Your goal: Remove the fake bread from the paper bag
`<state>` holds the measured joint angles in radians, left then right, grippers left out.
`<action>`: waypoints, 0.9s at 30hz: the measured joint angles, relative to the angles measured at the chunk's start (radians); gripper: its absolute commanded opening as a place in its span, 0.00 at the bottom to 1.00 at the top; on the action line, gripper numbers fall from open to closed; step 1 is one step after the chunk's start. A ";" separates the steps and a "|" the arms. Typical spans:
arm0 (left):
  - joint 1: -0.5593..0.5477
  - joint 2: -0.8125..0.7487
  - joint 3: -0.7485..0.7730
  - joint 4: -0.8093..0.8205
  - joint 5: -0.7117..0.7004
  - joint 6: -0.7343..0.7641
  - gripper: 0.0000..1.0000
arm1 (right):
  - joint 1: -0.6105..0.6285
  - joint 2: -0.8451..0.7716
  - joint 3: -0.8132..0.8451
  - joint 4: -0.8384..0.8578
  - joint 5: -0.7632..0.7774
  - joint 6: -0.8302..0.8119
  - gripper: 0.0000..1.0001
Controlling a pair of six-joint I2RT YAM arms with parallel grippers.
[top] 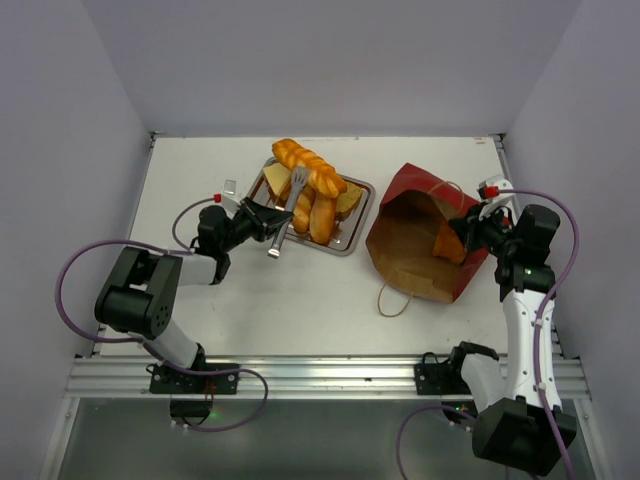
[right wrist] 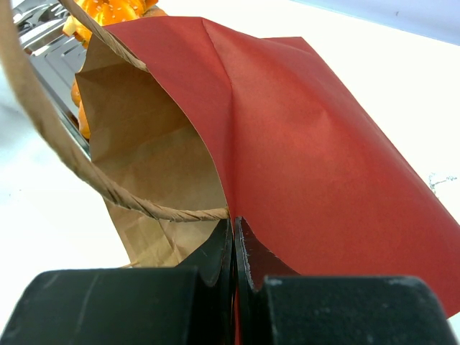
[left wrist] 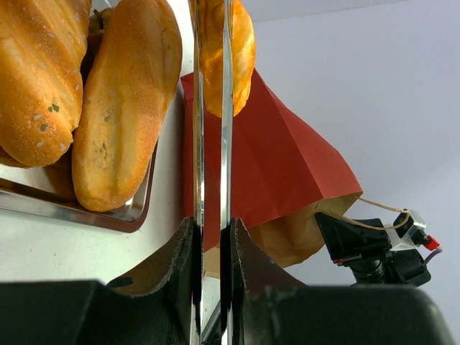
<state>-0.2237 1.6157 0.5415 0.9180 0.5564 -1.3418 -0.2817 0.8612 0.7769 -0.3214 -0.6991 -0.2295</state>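
Note:
The dark-red paper bag lies on its side at the right, its tan inside facing up. An orange bread piece shows inside it. My right gripper is shut on the bag's rim, beside a twine handle. Several fake breads lie piled on the steel tray: a braided loaf and baguette loaves. My left gripper is shut on metal tongs that reach over the tray. In the left wrist view the tong blades run up past a loaf, with another bread at their far end.
A loose twine handle trails from the bag towards the table's near edge. White walls close in the table at the back and both sides.

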 measured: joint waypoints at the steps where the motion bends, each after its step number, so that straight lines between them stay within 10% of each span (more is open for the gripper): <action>1: 0.002 0.001 0.000 0.000 0.001 0.001 0.00 | 0.000 0.000 0.000 0.000 0.000 0.000 0.01; 27: 0.022 0.023 -0.018 -0.022 0.008 0.027 0.33 | 0.000 0.000 0.000 0.000 0.000 0.000 0.01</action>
<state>-0.2020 1.6390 0.5232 0.8963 0.5648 -1.3148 -0.2817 0.8612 0.7769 -0.3214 -0.6991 -0.2295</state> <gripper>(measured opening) 0.324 0.022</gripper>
